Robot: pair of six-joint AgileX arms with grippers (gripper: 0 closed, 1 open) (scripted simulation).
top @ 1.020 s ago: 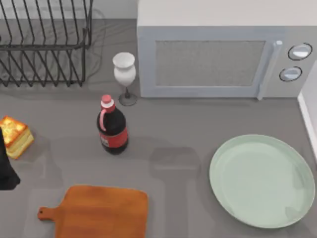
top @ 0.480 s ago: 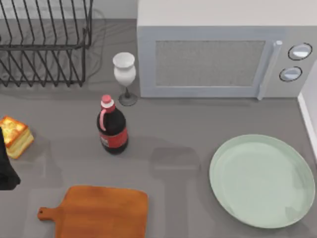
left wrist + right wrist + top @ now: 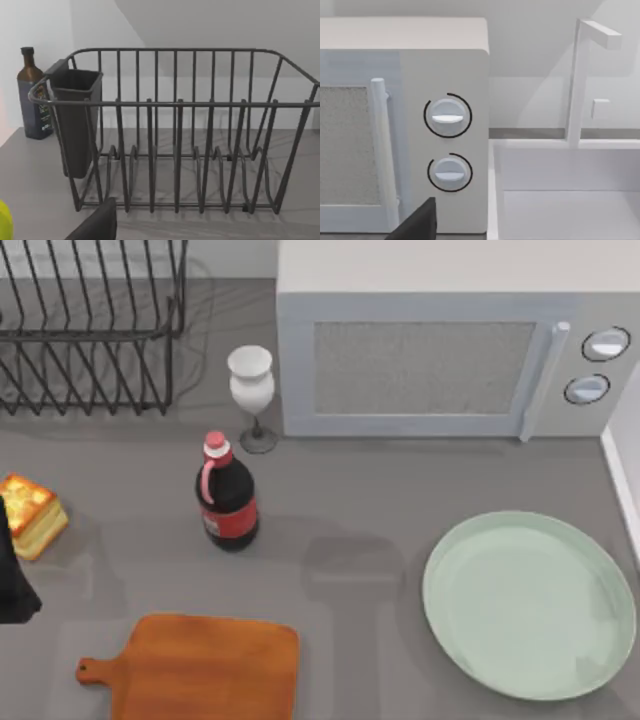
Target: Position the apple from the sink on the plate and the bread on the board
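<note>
A grey bench [image 3: 400,500] is seen from above, and its largest occupant is the white microwave [image 3: 450,350] at twelve to one o'clock, with two round dials [image 3: 447,116] beside its vertical door handle. Next in bulk is the dark wire dish rack [image 3: 90,325] at eleven o'clock, carrying a dark cutlery cup [image 3: 75,120] on one end; a dark bottle [image 3: 32,95] stands just beyond that end in the left wrist view. A white sink [image 3: 570,200] with a squared faucet [image 3: 582,75] lies just beside the microwave's dial side.

The plate [image 3: 530,605] (pale green, round, shallow-rimmed) lies bare at four o'clock. The board [image 3: 200,665], orange-brown with a short holed handle, lies at seven o'clock with nothing on it. A cola bottle [image 3: 228,495] with a red cap stands near the centre, between the bread and the plate and apart from both; a white wine glass [image 3: 250,385] stands behind it, close to the microwave's corner.

The bread [image 3: 32,512], golden on top with pale layered sides, sits at nine o'clock by the bench's left edge. The left gripper [image 3: 12,570] is seen as a dark shape touching or just overlapping the bread's near side; how far its fingers are spread cannot be told.
</note>
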